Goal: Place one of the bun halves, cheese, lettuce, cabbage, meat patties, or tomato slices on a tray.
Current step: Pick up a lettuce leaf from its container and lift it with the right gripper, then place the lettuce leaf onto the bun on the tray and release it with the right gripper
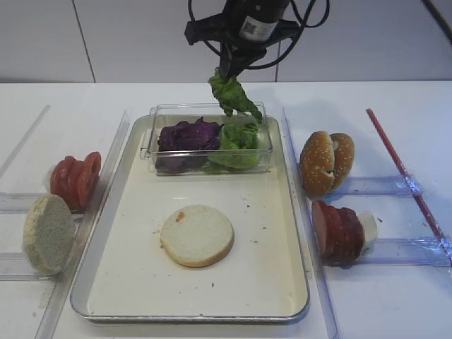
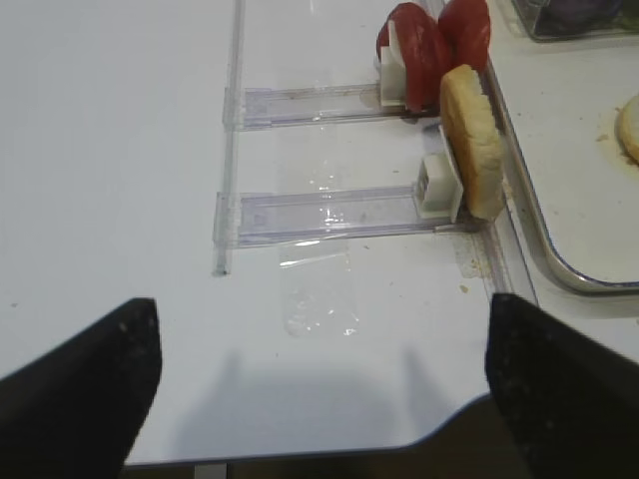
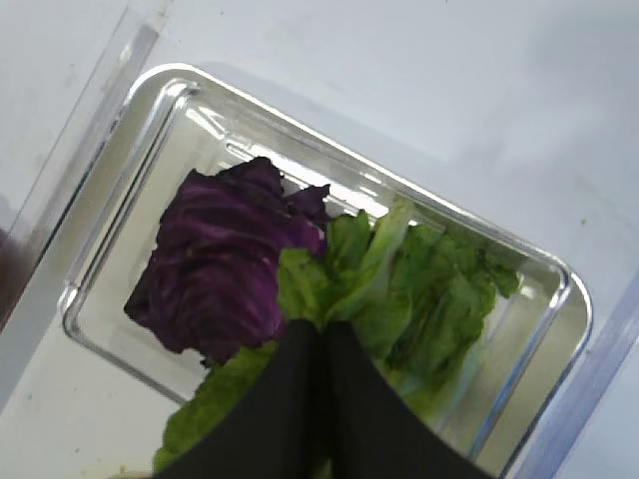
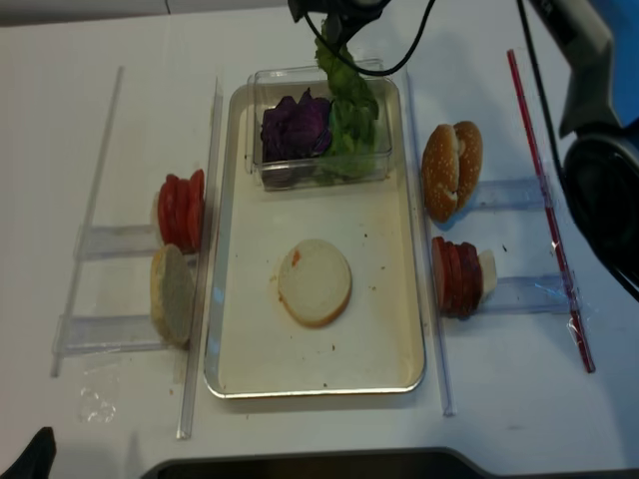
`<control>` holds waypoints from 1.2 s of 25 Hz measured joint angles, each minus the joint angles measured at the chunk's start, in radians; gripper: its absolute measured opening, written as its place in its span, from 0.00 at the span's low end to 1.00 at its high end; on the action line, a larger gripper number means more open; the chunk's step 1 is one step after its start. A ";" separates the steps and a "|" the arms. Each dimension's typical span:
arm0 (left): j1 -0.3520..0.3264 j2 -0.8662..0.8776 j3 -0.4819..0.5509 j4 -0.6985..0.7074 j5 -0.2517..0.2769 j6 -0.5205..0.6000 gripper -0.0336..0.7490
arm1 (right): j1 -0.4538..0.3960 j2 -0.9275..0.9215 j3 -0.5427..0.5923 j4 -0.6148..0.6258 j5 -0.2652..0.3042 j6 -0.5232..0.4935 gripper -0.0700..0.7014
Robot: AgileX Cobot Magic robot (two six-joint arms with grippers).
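The white desk (image 1: 395, 106) carries everything here, and the big silver tray (image 1: 296, 233) sits in the middle of it, so let's place it all around that tray. On the tray's cream floor, toward the near end, one pale bun half (image 1: 197, 235) lies flat, cut face up. At the tray's far end sits a clear plastic box (image 1: 152, 134), with purple cabbage (image 1: 188, 134) in its left part and green leaves in its right.

Right of the tray, two golden sesame bun halves (image 1: 326, 162) stand on edge in a clear rack, and nearer, a row of dark meat patties (image 1: 338, 232) stands in another. Left of the tray, bright tomato slices (image 1: 75, 180) stand in a row, with a pale bun (image 1: 48, 234) upright just nearer.

Up above the box, the right claw (image 1: 229, 70) is clamped tight on a lettuce (image 1: 234, 94) leaf, which dangles over the box's right part, its lower end near the greens there. The left claw (image 2: 319, 369) hangs spread wide over bare desk, left of the tray, gripping nothing.
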 joint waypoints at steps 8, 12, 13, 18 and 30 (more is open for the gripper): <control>0.000 0.000 0.000 0.000 0.000 0.000 0.87 | 0.000 -0.192 0.277 0.002 0.000 -0.010 0.16; 0.000 0.000 0.000 0.000 0.000 0.000 0.87 | 0.000 -0.260 0.355 0.033 0.000 -0.031 0.16; 0.000 0.000 0.000 0.000 0.000 0.000 0.87 | 0.004 -0.274 0.368 0.038 0.000 -0.036 0.16; 0.000 0.000 0.000 0.000 0.000 0.000 0.87 | 0.053 -0.326 0.452 0.040 -0.002 -0.068 0.16; 0.000 0.000 0.000 0.000 0.000 0.000 0.87 | 0.106 -0.333 0.520 0.056 -0.002 -0.116 0.16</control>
